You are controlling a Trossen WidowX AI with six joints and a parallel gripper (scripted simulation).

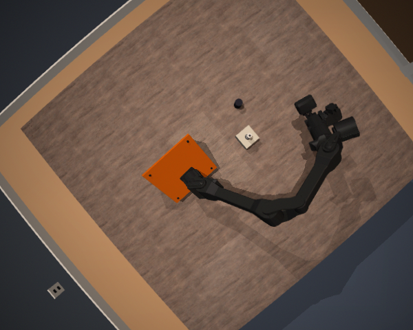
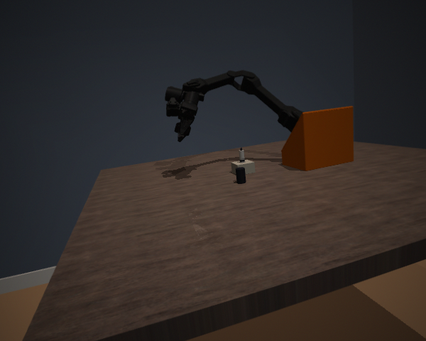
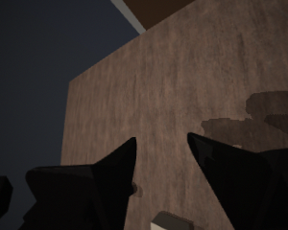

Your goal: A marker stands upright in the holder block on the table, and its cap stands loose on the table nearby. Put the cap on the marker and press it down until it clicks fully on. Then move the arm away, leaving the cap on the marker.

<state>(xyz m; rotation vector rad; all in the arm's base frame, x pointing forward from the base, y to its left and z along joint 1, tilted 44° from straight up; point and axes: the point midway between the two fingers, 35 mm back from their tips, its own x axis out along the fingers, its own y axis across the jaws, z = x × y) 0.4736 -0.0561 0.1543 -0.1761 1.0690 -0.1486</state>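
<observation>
Gripper [image 2: 181, 136] hangs in the air above the wooden table [image 2: 242, 234], jaws parted and grasping nothing, well apart from the work. Marker [image 2: 241, 154] stands upright in the cream holder block [image 1: 243, 141]. Black cap [image 1: 238, 103] stands on the table just beside the block, uncapped state confirmed. Arm mounts on orange base [image 2: 326, 136]

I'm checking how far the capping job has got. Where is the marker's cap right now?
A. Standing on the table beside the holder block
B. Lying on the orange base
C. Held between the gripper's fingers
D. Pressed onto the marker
A: the dark cap stands on the table next to the holder block, while the marker is bare and the open gripper hangs empty above the table, off to one side.
</observation>
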